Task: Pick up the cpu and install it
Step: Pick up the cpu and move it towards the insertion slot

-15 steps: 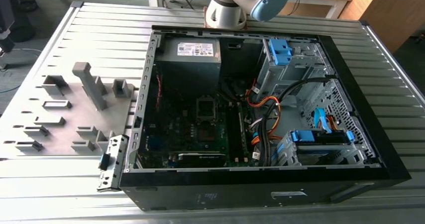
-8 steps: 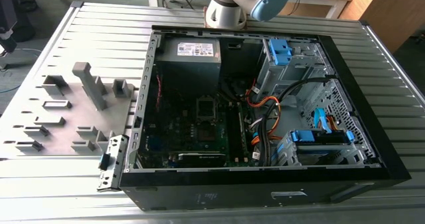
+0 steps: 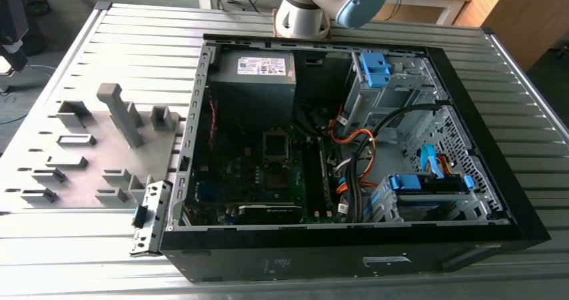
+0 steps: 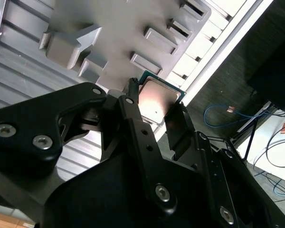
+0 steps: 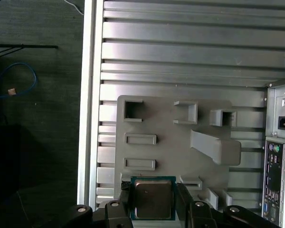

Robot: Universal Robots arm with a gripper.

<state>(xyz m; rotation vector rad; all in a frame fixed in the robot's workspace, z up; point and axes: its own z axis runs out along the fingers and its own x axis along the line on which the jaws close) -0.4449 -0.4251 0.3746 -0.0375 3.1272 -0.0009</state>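
On the exterior view's left, we record a grey fixture plate (image 3: pixel 160 147) with raised blocks lying flat on the ribbed metal bench (image 3: pixel 116 40). To its right stands the open computer case (image 3: pixel 356 237). The motherboard (image 3: pixel 266 180) is exposed inside, and a rectangular socket frame (image 3: pixel 276 145) sits near its middle.

In both wrist views the pincer (image 5: pixel 153 202) is closed on the cpu (image 5: pixel 153 199). One black finger (image 5: pixel 126 195) bears on one edge of the chip and its partner on the opposite edge, so the chip lies directly between the fingertips. Its silvery metal top faces the first wrist camera, with the green rim visible around it.

In the second wrist view the cpu (image 4: pixel 159 99) sits at the tip of the pincer (image 4: pixel 156 107), with the fixture plate (image 4: pixel 118 28) behind it. We judge the chip to be lifted clear of the plate rather than resting on it.

The governing relation, in our assessment, is that the held chip hangs over the fixture plate (image 5: pixel 166 142). The case (image 5: pixel 280 166) is beside that plate, and the socket frame inside it is well apart from the chip. The chip is square, so it has no long axis to note.
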